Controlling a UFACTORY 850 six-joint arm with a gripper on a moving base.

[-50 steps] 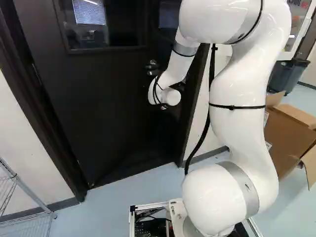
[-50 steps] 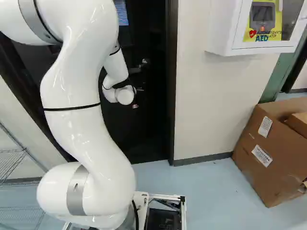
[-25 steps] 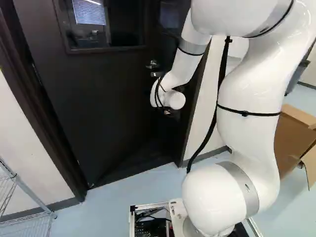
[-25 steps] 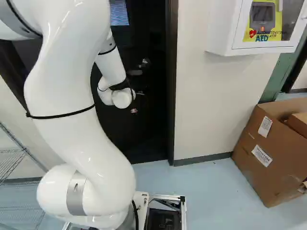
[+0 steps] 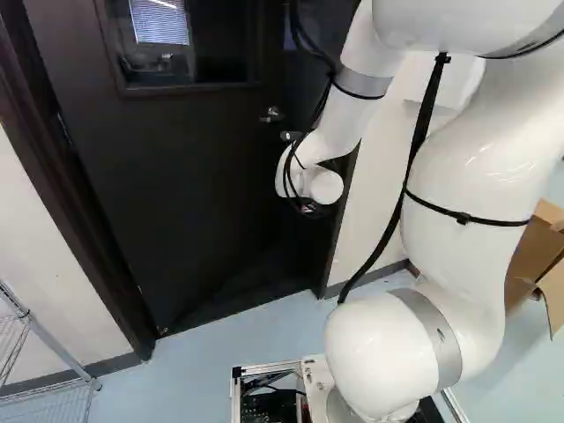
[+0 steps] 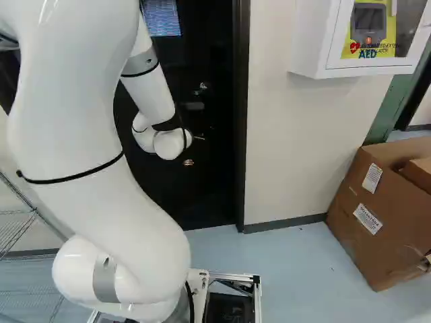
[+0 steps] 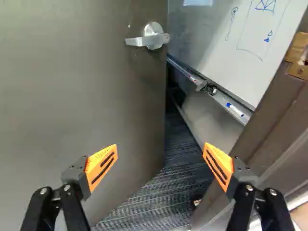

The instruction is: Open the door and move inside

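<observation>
- Two fingers of the gripper stand wide apart with nothing clamped between them; the handle sits free, ahead of them on the door.
- Over the last second the white arm has drawn back from the door, its wrist nearer to us and a little lower, while the base hasn't moved.
- The door looks just as it did: ajar, its free edge on the right standing off the door frame, with a whiteboard and dark carpet showing on the far side.
- To my eye, the unlatching is done and the arm is making room for the next step, so the task seems roughly half finished.
- Next, I'd say, the door wants a push farther in, low and left of the gap, before the base rolls through.
- Should it swing back, it could latch again or catch the arm against the frame.
</observation>
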